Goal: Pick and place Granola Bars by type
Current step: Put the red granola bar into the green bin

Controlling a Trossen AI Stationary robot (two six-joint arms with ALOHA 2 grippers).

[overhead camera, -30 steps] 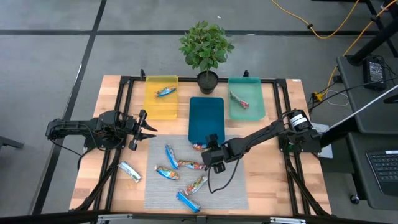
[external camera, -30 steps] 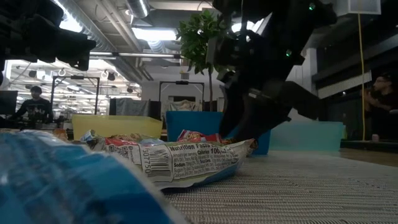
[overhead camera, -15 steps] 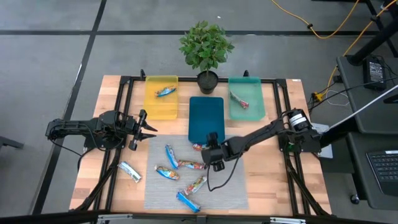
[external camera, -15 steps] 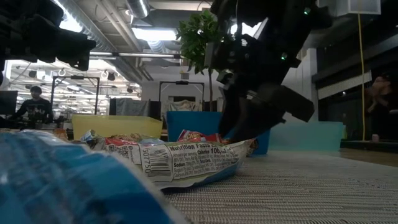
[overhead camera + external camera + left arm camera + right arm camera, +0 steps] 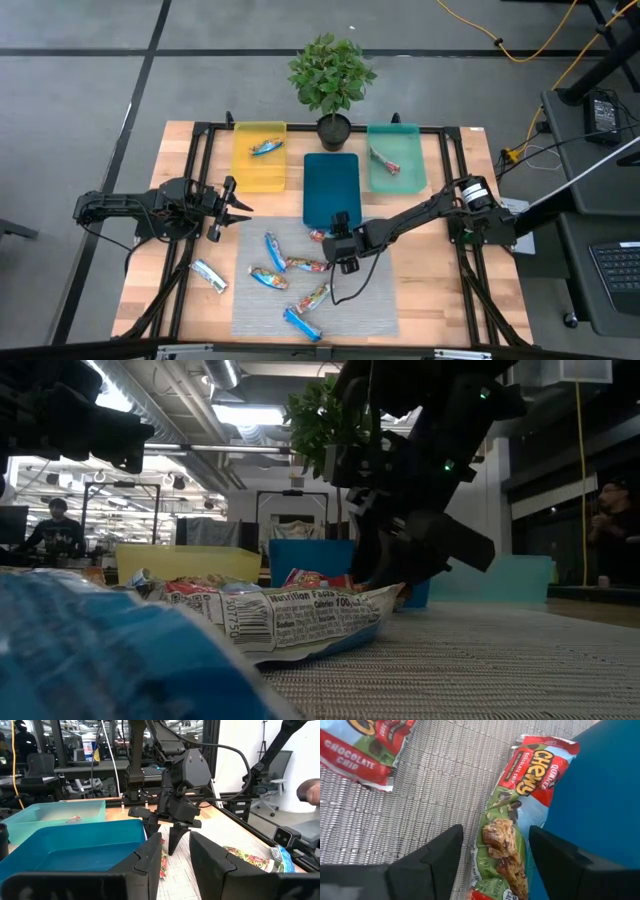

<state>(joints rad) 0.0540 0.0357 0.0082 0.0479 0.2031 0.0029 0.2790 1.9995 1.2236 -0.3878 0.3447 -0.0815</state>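
Right gripper (image 5: 492, 852) spread, fingers either side of a red-and-green granola bar (image 5: 520, 810) lying on the grey mat (image 5: 370, 300), touching the near edge of the blue tray (image 5: 332, 185). Other bars (image 5: 290, 270) scattered on the mat. Left gripper (image 5: 240, 208) spread, hanging by the mat's left corner.

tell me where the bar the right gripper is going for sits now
In the high view the red-orange bar lies on the grey mat against the blue tray's near edge, mid-table, directly under the open right gripper.
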